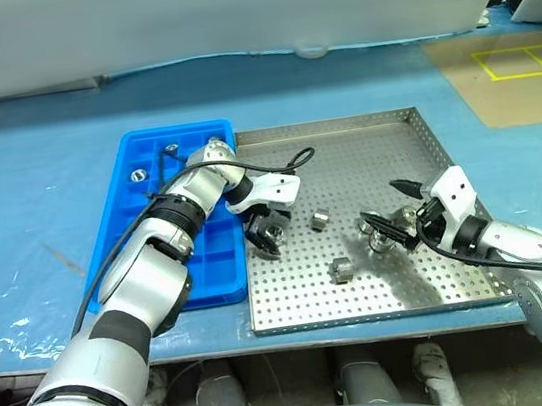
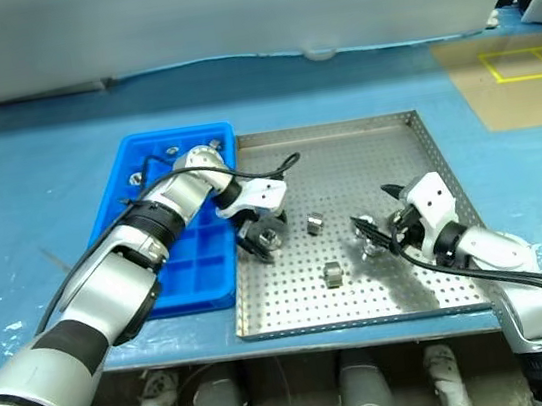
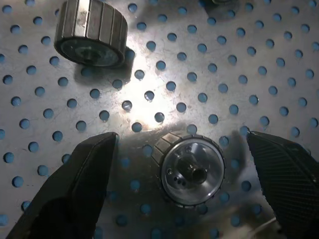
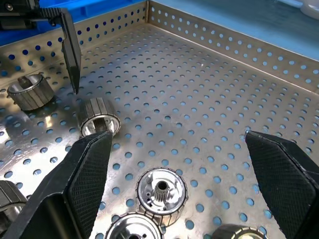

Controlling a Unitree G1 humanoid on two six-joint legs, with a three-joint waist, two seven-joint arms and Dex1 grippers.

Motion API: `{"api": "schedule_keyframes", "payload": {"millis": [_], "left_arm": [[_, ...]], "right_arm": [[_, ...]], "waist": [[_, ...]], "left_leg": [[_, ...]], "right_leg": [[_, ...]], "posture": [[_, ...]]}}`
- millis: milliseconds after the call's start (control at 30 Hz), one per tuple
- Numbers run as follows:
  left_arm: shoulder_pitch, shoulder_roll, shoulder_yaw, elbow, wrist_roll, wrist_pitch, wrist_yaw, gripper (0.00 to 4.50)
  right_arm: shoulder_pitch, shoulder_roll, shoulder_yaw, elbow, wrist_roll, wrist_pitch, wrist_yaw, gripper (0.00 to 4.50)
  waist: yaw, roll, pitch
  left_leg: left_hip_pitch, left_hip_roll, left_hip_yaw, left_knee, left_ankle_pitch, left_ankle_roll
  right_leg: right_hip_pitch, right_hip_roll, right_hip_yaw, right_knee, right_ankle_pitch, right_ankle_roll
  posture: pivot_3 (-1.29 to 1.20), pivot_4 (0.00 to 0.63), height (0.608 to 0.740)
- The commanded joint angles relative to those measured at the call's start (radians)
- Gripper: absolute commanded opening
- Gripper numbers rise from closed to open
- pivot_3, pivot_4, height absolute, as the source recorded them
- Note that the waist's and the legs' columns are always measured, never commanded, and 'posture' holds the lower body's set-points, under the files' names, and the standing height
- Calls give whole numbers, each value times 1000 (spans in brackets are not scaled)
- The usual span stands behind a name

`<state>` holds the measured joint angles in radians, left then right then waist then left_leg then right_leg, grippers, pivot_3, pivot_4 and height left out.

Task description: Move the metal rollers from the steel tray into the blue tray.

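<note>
Your left gripper (image 3: 174, 184), open, straddles one small ribbed silvery metal roller (image 3: 192, 169) at the perforated steel tray's (image 1: 366, 306) left edge, beside the blue compartment tray (image 1: 138, 191). Closing off-centre could roll it away. Right gripper (image 4: 174, 189) is open too.

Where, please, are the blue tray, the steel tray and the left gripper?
blue tray (image 1: 137, 141): left eye view, far rim.
steel tray (image 1: 341, 123): left eye view, far rim.
left gripper (image 1: 268, 239): left eye view, between fingertips.

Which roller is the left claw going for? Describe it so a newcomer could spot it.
Start at the steel tray, then its edge beside the blue tray. The roller lies there between the left claw's open fingers, not yet gripped. The other loose rollers lie farther toward the tray's middle and right.
</note>
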<state>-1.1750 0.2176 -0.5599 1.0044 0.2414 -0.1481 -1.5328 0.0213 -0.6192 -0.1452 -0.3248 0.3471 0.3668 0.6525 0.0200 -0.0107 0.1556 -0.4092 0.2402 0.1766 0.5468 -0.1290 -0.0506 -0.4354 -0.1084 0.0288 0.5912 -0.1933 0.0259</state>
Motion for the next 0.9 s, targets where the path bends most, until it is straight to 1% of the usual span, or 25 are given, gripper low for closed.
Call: {"api": "schedule_keyframes", "payload": {"millis": [33, 167, 200, 300, 367, 400, 500, 533, 667, 733, 767, 833, 900], "left_arm": [[-31, 0, -16, 15, 36, -46, -24, 3281], [-21, -4, -4, 16, 50, -76, 3, 1916], [-18, -5, 8, 16, 47, -80, 30, 1744], [-2, -15, 73, -5, -14, -46, 45, 1739], [9, -17, 127, -36, -66, 7, 48, 1739], [17, -16, 151, -57, -87, 31, 56, 1739], [61, -11, 254, -141, -153, 119, 177, 1739], [86, -6, 287, -184, -175, 157, 215, 1739], [224, 25, 397, -405, -239, 300, 368, 1739], [328, 11, 494, -557, -297, 392, 505, 1739], [368, 13, 523, -618, -319, 428, 541, 1739], [454, 3, 571, -758, -355, 442, 620, 1739], [506, -36, 632, -892, -410, 483, 730, 1739]], "right_arm": [[10, -4, -18, -75, 40, 11, 20, 4500], [-6, -20, 5, -81, 36, 9, 56, 4500], [-13, -22, 8, -81, 39, 10, 64, 4500], [-48, -27, 18, -76, 51, 9, 95, 4500], [-80, -29, 28, -69, 61, 12, 120, 4500], [-94, -30, 32, -65, 67, 14, 131, 4500], [-171, -35, 53, -29, 87, 17, 183, 4500], [-203, -36, 63, -8, 91, 17, 205, 4500], [-333, -28, 132, 94, 63, -4, 279, 4500], [-422, -24, 174, 192, 32, -41, 334, 4500], [-453, -18, 193, 221, 21, -51, 348, 4500], [-517, 4, 222, 280, 10, -70, 378, 4500], [-572, 23, 240, 335, 11, -85, 420, 4500]], "waist": [[-4, 0, 0], [-7, 0, 0], [-7, 0, 0], [-6, 0, 0], [-6, 0, 0], [-5, 0, 0], [-3, 0, 0], [-4, 0, 0], [2, 0, 0], [2, 0, 0], [7, 0, 0], [21, 0, 0], [41, 0, 1]], "left_leg": [[0, 0, 0, 0, 0, 0], [0, 0, 0, 0, 0, 0], [0, 0, 0, 0, 0, 0], [0, 0, 0, 0, 0, 0], [0, 0, 0, 0, 0, 0], [0, 0, 0, 0, 0, 0], [0, 0, 0, 0, 0, 0], [0, 0, 0, 0, 0, 0], [0, 1, 0, -1, 0, 0], [0, 1, 0, -1, 0, 0], [0, 1, 0, -1, 0, 0], [-2, 2, -1, -1, 0, 0], [-3, 2, -1, -1, 0, 0]], "right_leg": [[0, 0, 0, 0, 0, 0], [0, 0, 0, 0, 0, 0], [0, 0, 0, 0, 0, 0], [0, 0, 0, 0, 0, 0], [0, 0, 0, 0, 0, 0], [0, 0, 0, 0, 0, 0], [0, 0, 0, 0, 0, 0], [0, 0, 0, 0, 0, 0], [0, 0, -1, 0, 0, 0], [0, 0, -1, 1, 0, -1], [-1, 0, -2, 1, 0, -1], [-1, 0, -3, 1, 0, -1], [-2, 0, -5, 0, 0, -1]], "posture": [[-413, 150, 740], [-396, 150, 740], [-396, 150, 740], [-366, 150, 740], [-366, 150, 740], [-328, 150, 740], [-254, 150, 740], [-254, 150, 740], [-112, 150, 740], [-81, 150, 740], [-50, 150, 740], [18, 150, 740], [62, 150, 740]]}}
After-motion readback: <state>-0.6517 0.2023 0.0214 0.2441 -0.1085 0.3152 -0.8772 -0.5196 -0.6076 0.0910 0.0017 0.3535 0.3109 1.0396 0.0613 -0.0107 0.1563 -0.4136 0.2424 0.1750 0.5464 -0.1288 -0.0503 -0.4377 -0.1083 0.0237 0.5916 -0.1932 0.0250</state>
